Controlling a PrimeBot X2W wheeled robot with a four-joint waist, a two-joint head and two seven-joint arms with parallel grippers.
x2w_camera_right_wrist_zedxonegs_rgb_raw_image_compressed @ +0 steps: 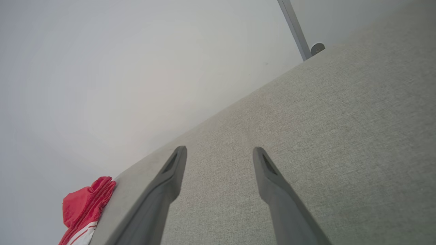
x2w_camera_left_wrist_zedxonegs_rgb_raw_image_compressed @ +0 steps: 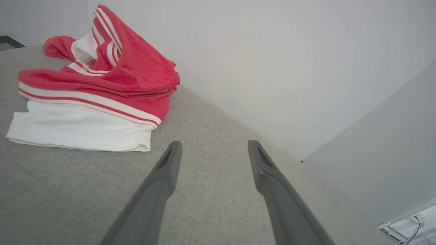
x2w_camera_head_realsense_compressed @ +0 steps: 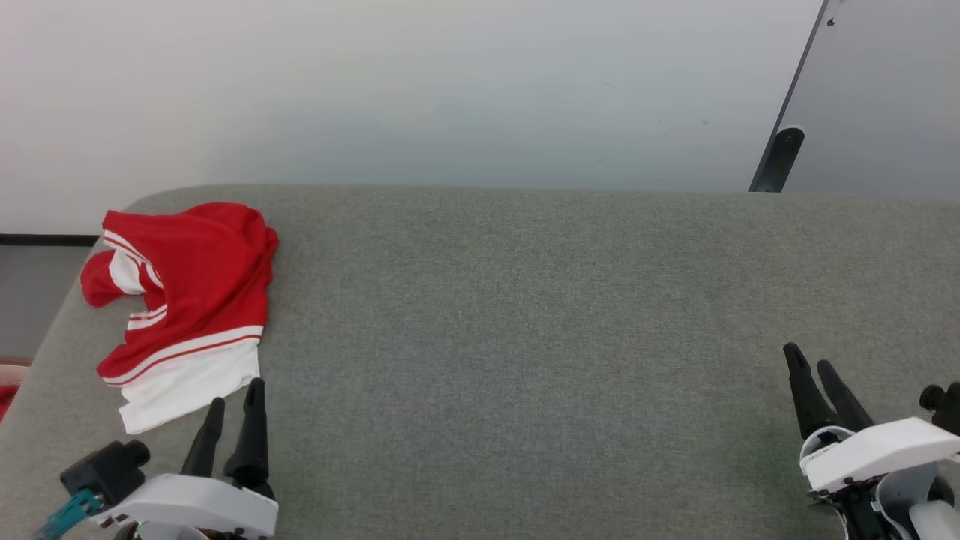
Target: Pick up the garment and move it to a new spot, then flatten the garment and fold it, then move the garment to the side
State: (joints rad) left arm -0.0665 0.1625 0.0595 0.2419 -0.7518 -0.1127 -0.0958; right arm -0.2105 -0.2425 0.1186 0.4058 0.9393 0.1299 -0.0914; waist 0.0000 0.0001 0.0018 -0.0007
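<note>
Dark-fingered left gripper [x2w_camera_head_realsense_compressed: 236,392]: jaws spread wide with nothing between them; it sits at the near left of the scene, fingers pointing toward the far side.
Left gripper to garment: the fingertips [x2w_camera_left_wrist_zedxonegs_rgb_raw_image_compressed: 173,153] are just beside the near right corner of the white cloth, with a strip of bare covering between them and no contact.
Right gripper [x2w_camera_head_realsense_compressed: 808,357]: jaws likewise parted and holding nothing; it is low over the near right of the counter, well apart from the garment.
Wrist housings: white shells behind both sets of fingers, with a black camera block beside the left one.
Garment [x2w_camera_head_realsense_compressed: 195,277]: a crumpled red heap lying at the far left of the counter, close to its rounded corner.
Garment detail: a white panel lies flat on the near side, red-and-white stripes run above it, and a red fold reaches the left edge.
Counter [x2w_camera_head_realsense_compressed: 525,337]: covered in grey woven cloth, and bare between the two grippers.
Wall [x2w_camera_head_realsense_compressed: 450,90]: pale and plain, running behind the far edge.
Dark post [x2w_camera_head_realsense_compressed: 780,157]: leans at the far right, bordering a grey panel.
</note>
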